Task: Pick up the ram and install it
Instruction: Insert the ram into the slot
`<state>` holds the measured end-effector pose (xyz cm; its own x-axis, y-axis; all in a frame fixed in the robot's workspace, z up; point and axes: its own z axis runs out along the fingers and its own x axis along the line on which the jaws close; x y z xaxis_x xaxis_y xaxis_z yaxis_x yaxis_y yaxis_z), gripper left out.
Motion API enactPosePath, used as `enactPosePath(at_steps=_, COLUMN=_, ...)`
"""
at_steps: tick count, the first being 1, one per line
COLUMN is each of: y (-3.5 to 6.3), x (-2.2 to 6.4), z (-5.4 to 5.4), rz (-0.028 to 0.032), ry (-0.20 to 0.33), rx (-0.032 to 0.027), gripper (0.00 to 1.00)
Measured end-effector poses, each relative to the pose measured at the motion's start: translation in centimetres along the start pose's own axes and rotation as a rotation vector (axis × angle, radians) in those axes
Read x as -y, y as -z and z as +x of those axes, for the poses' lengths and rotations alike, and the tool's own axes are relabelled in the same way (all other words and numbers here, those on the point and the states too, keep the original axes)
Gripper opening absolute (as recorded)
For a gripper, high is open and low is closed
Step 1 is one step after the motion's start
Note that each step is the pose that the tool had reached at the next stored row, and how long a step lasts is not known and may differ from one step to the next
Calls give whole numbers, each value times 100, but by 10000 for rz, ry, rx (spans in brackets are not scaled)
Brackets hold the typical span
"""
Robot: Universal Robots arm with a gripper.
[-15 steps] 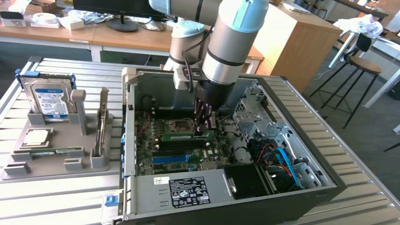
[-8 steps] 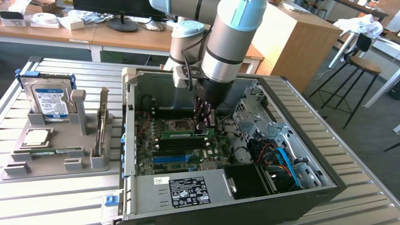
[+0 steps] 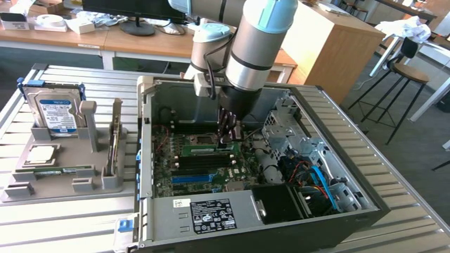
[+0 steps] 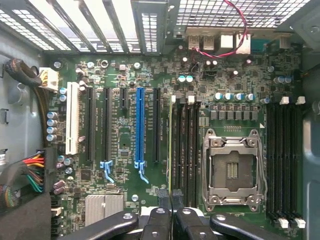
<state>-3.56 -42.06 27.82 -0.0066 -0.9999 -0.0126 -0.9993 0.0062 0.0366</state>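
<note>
The computer case (image 3: 151, 158) lies on its side on the slatted tabletop (image 3: 63, 224) with its panel off, so the motherboard (image 4: 125, 75) faces upward and the arm can come straight down onto it. The gripper (image 3: 226, 140) is deep inside the case, its fingers drawn tight together with no real gap between them. In the wrist view the gripper (image 4: 171, 199) sits right at one end of the ram (image 4: 170, 145), which is seen edge-on as a thin green line standing at the memory slot nearest the expansion slots, just beside the empty black memory slots (image 4: 184, 150) and the open processor socket (image 4: 232, 170). From the exterior view the ram (image 3: 200, 149) shows as a green strip lying along the board, level and in line with its neighbouring slots. The upright, edge-on pose is what the slot demands – the stick can only enter on its contact edge, parallel to the slot walls. The board's edge runs into the seam between the fingertips (image 4: 164, 197), and I cannot tell whether they pinch the thin board or simply bear on its top edge; closed fingers over one end would suit either. To the exterior view's left, a grey holder (image 3: 105, 182) on the tabletop carries a hard drive (image 3: 56, 113) and an expansion card (image 3: 116, 139) standing on edge – well apart from the case.
</note>
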Motion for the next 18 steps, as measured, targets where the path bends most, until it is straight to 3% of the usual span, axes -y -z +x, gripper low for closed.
enactPosePath(at_steps=18, y=-9, x=0, z=-62, rz=1, ry=0, rx=2, gripper=11)
